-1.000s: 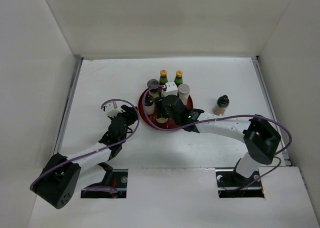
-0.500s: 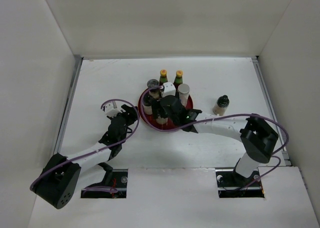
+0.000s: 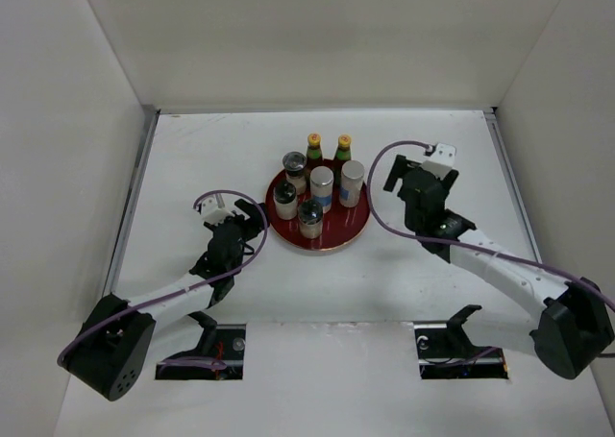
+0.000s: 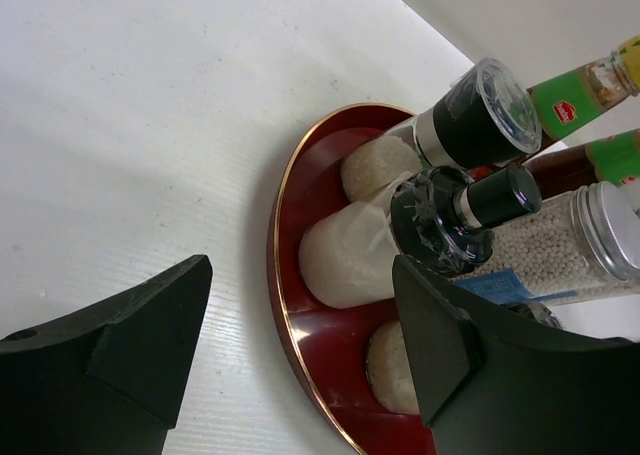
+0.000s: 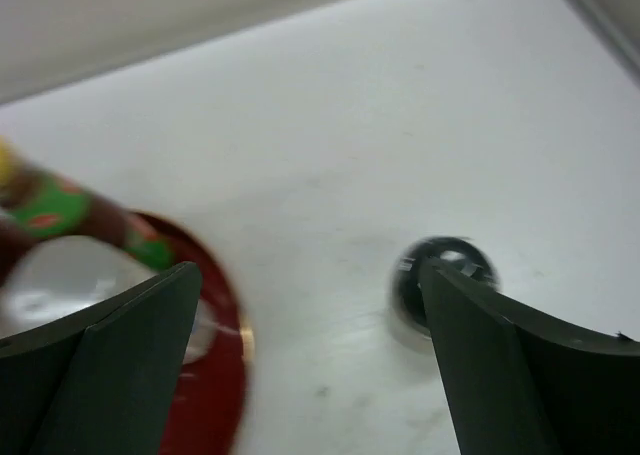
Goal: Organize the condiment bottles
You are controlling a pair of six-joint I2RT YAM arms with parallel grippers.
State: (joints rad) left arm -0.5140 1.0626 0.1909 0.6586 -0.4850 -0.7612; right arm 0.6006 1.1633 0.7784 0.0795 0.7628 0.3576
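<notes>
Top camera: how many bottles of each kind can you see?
Slim red sauce bottles with green necks and yellow caps: 2
Short shaker jars with silver or dark lids: 5
Total: 7

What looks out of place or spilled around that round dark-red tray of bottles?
Nothing looks spilled or tipped. One small black-lidded jar sits alone on the white table, apart from the round dark-red tray where the other silver- and black-lidded jars stand together. The right wrist view of it is blurred.
</notes>
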